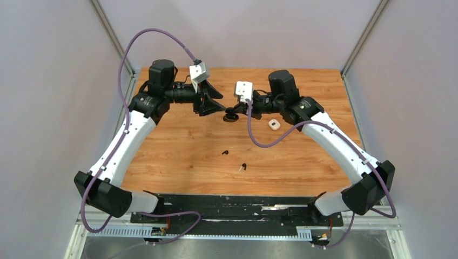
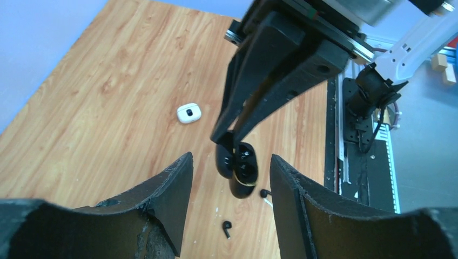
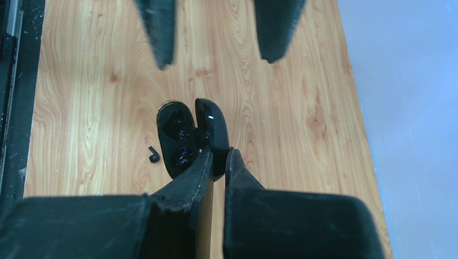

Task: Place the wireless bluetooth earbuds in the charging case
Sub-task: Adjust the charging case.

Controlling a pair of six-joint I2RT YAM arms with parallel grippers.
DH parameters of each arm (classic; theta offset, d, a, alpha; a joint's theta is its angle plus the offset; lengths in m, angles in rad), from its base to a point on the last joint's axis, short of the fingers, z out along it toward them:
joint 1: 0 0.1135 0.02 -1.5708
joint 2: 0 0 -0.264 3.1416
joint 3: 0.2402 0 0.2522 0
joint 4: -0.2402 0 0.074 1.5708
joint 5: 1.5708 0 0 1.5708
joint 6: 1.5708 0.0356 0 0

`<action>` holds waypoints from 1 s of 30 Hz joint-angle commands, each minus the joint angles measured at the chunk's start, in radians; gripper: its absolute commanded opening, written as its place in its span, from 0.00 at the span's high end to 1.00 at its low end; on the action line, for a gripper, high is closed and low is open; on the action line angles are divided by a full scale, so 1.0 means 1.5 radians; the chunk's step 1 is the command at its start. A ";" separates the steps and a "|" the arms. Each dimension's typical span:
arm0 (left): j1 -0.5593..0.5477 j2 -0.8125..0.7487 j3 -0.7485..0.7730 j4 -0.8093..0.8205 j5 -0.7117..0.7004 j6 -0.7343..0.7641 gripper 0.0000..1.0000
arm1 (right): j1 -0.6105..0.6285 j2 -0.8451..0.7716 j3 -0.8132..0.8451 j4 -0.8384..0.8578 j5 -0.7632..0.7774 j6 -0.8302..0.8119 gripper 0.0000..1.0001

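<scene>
A black charging case hangs open above the table, its two pockets facing the right wrist camera. My right gripper is shut on its raised lid. In the left wrist view the same case hangs between the tips of my open left gripper, which touches nothing. Two black earbuds lie on the wood nearer the arm bases; they also show in the left wrist view as earbuds. A white earbud's stem lies beside the second one.
A closed white case sits on the wooden table to the right of the grippers, under the right arm; the white case also shows in the left wrist view. A black rail runs along the near edge.
</scene>
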 commanded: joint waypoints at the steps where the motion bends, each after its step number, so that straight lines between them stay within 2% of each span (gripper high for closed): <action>1: -0.002 0.025 0.024 -0.001 -0.031 0.002 0.40 | 0.017 -0.018 0.026 -0.008 0.013 -0.049 1.00; 7: -0.009 0.050 0.030 0.008 -0.024 -0.018 0.44 | 0.026 -0.008 0.048 -0.007 0.029 -0.045 1.00; 19: -0.021 0.074 0.053 -0.038 -0.008 0.013 0.47 | 0.042 0.009 0.067 -0.007 0.074 -0.058 1.00; 30: -0.029 0.086 0.059 -0.046 -0.039 0.026 0.59 | 0.056 0.012 0.077 0.000 0.087 -0.057 1.00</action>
